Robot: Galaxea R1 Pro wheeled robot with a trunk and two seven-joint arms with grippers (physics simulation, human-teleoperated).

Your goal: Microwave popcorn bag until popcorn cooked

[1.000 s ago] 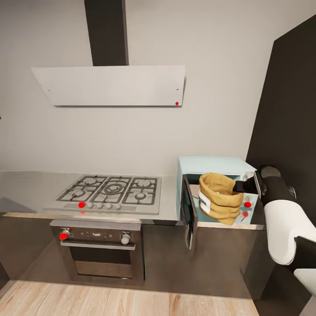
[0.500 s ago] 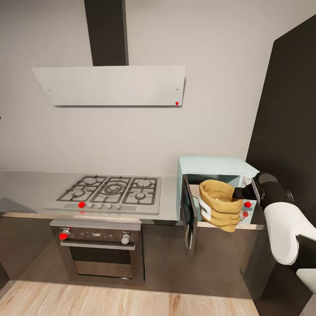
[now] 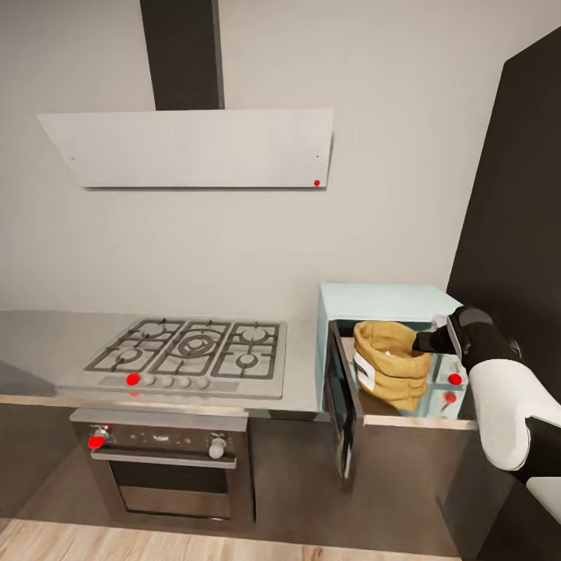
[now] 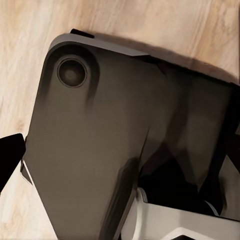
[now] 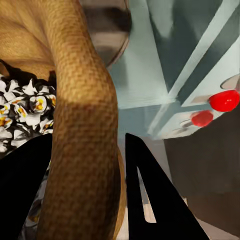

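The mint-blue microwave [image 3: 380, 301] stands on the grey countertop [image 3: 300, 382] with its dark door [image 3: 344, 405] swung open toward me. The tan popcorn bag [image 3: 389, 365] hangs tilted in the open cavity's mouth, white label [image 3: 364, 369] facing the door. My right gripper [image 3: 430, 341] is shut on the bag's rolled rim. In the right wrist view the black fingers [image 5: 150, 190] pinch the rim [image 5: 82, 125], with pale popcorn [image 5: 20, 107] inside and the red knobs [image 5: 224, 100] beyond. The left wrist view looks down on my dark base [image 4: 115, 145] and one black finger [image 4: 10, 160] at the edge.
A gas hob [image 3: 187, 347] lies in the counter left of the microwave, over a built-in oven [image 3: 164, 467]. A white hood [image 3: 187, 148] hangs above. A tall dark cabinet [image 3: 514, 195] walls the right side close to my right arm [image 3: 506, 397]. Wooden floor [image 3: 156, 541] lies below.
The right gripper has lowered the bag and carried it further into the microwave's opening. The whole head view has shifted, so the camera moved.
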